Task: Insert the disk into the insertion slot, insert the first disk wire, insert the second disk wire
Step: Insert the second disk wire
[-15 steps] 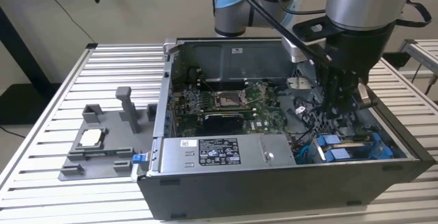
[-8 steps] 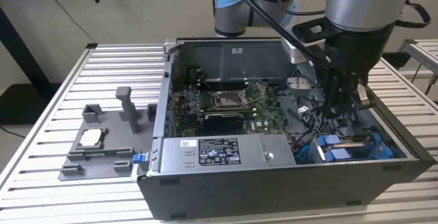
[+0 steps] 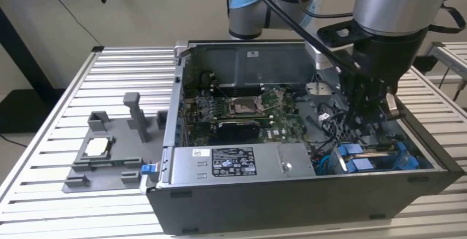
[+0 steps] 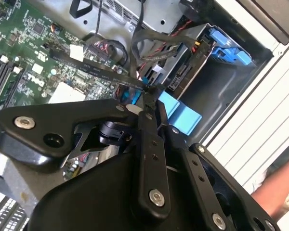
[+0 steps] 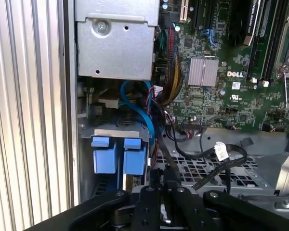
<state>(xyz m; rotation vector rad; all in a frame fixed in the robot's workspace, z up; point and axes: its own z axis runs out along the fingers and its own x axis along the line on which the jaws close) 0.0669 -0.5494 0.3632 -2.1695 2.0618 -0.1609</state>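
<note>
Gripping a black wire [image 5: 169, 168], claw [image 5: 164, 185] just beside the seated disk [image 5: 118, 156].

1. In the exterior view the light is even and soft — the slatted counter [image 3: 51, 140] reads pale and bright, with only faint shadows beside the grey fixture [image 3: 109, 151].
2. The open computer case [image 3: 292, 140] is dimmer inside; its deep corners fall to near black.
3. In the second wrist view the tool [image 4: 151, 98] is dark and slightly soft, being close to the lens.
4. In the first wrist view the motherboard [image 5: 221, 82] looks sharp — the metal cover [image 5: 115, 43] shows mild glare.
</note>
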